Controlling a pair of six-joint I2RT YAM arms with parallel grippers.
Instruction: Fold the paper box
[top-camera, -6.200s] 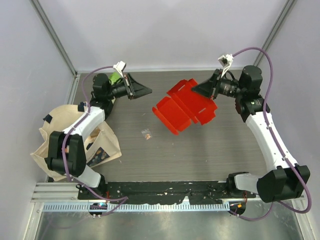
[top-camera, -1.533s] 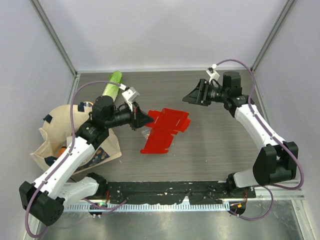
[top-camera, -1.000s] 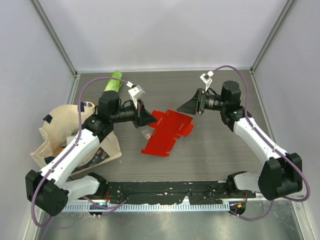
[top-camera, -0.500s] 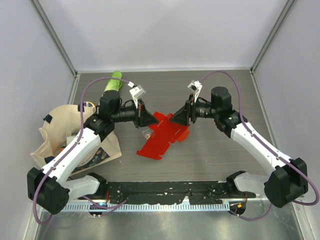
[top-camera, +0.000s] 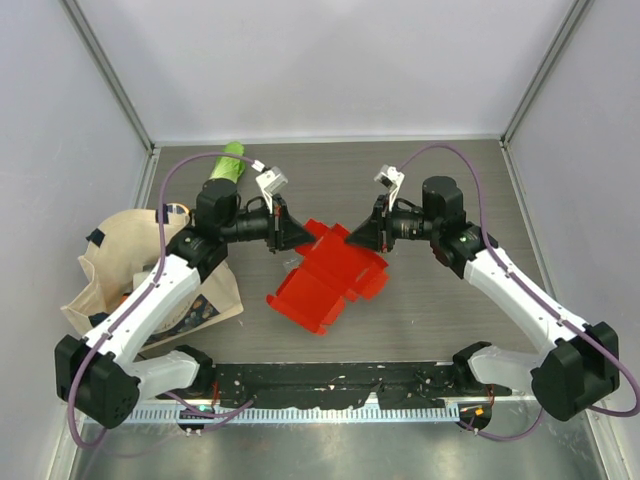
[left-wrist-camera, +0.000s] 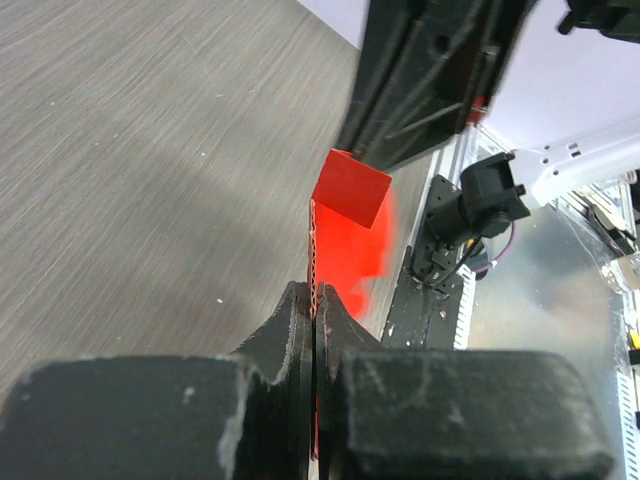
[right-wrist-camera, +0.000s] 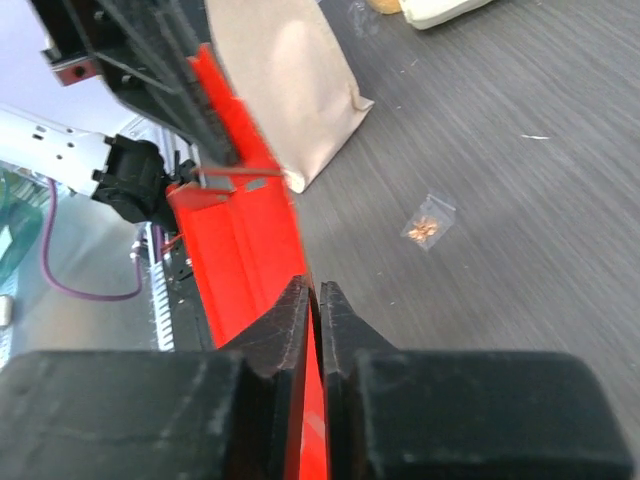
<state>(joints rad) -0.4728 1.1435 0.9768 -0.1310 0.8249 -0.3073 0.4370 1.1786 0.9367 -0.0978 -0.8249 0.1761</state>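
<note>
The paper box (top-camera: 328, 276) is a bright red creased card sheet held up off the table between the two arms, tilted with its near end hanging low. My left gripper (top-camera: 296, 237) is shut on its left top edge; the left wrist view shows the thin red card (left-wrist-camera: 345, 215) edge-on between the closed jaws of that gripper (left-wrist-camera: 314, 296). My right gripper (top-camera: 358, 240) is shut on its right top edge; the right wrist view shows the red sheet (right-wrist-camera: 240, 260) pinched by that gripper (right-wrist-camera: 313, 292).
A beige tote bag (top-camera: 120, 270) lies at the left. A green cylinder (top-camera: 226, 165) lies at the back left. A small clear packet (right-wrist-camera: 427, 226) lies on the table under the sheet. Metal rails run along the near edge (top-camera: 330, 412).
The left gripper has joined the right one in holding the red sheet by its top edge. The sheet has come down somewhat and hangs tilted between them.
</note>
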